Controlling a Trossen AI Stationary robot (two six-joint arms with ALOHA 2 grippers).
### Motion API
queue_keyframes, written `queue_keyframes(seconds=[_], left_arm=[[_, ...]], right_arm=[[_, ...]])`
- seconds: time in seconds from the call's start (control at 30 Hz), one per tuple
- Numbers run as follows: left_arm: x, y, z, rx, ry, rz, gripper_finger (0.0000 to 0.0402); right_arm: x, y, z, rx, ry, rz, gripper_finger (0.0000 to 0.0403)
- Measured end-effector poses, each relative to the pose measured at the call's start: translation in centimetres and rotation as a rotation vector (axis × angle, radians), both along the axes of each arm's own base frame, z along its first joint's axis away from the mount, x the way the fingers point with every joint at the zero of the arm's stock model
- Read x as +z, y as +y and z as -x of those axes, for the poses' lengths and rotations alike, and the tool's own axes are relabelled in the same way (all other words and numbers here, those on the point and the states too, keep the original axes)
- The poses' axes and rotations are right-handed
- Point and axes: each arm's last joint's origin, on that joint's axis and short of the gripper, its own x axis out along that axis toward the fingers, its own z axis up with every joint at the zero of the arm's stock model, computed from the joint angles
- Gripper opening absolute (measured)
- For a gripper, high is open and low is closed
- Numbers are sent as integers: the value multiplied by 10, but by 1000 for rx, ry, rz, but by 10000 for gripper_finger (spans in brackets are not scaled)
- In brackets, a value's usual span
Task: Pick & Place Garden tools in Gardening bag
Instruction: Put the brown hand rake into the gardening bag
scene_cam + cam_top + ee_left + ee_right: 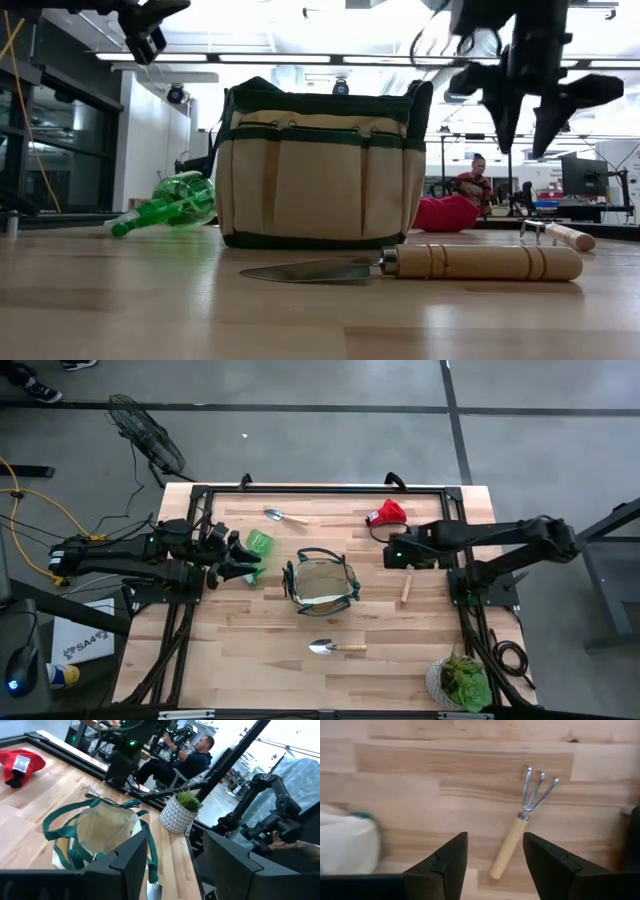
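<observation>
The khaki gardening bag [320,582] stands open at the table's middle. My left gripper [240,560] hovers open and level at its left, beside a green bottle [258,544] lying on its side; its wrist view looks into the bag [107,827]. My right gripper [398,552] hangs open, pointing down, above the table right of the bag. A wooden-handled hand rake [517,832] lies flat just beyond its fingers. One trowel [277,515] lies at the far side, another [335,648] near the front. A red piece [388,513] lies at the far right.
A potted plant [458,680] stands at the near right corner. A black frame [330,488] runs along the table's far edge and sides. In the left wrist view people sit beyond the table.
</observation>
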Motion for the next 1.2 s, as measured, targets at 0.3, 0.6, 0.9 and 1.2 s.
queue_keyframes(seconds=[0.3, 0.6, 0.9, 1.2], left_arm=[[0, -2, 0, -54, 1, 2, 186], [-8, -3, 1, -102, 87, 13, 186], [-14, -3, 2, -113, 142, 20, 186], [-15, -3, 3, -112, 153, 15, 186]], right_arm=[[-34, 0, -15, -49, 188, -51, 183], [-64, 1, -8, -140, 233, -90, 183], [-81, 14, -7, -205, 168, -150, 183], [-83, 40, -6, -252, 162, -118, 183]])
